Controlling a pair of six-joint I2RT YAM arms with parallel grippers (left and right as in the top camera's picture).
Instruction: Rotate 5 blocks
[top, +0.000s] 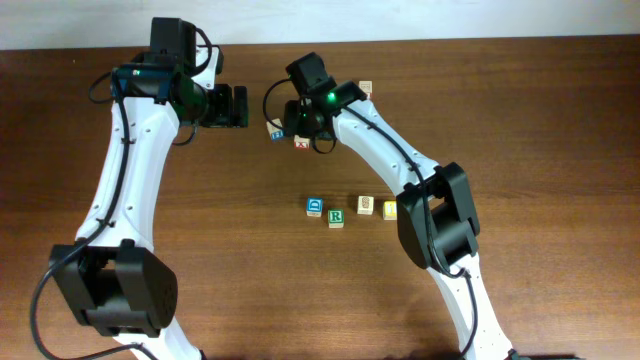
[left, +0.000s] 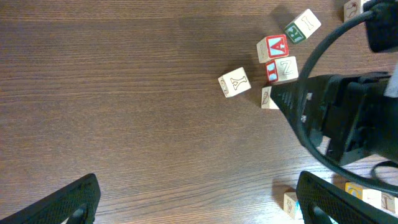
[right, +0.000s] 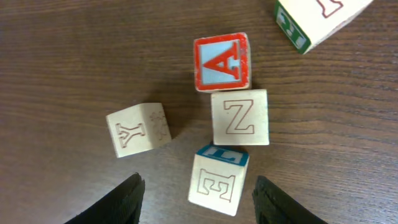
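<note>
In the overhead view a row of small cubes lies mid-table: a blue-faced one (top: 315, 207), the green R (top: 336, 217), a beige one (top: 366, 205) and a yellow-faced one (top: 390, 210) half under the right arm. My right gripper (top: 290, 125) hovers over a separate cluster farther back. Its wrist view shows it open (right: 199, 186), a finger on each side of an upright E cube (right: 217, 182) with a teal face, with a gap on both sides. My left gripper (left: 196, 205) is open over bare wood, left of the cluster.
Around the E cube sit a Z cube (right: 240, 116), a red-framed A cube (right: 221, 61), a Y cube (right: 138, 129) and a green-faced cube (right: 311, 18). Another beige cube (top: 367, 88) lies at the back. The right arm (left: 336, 112) crosses the left wrist view.
</note>
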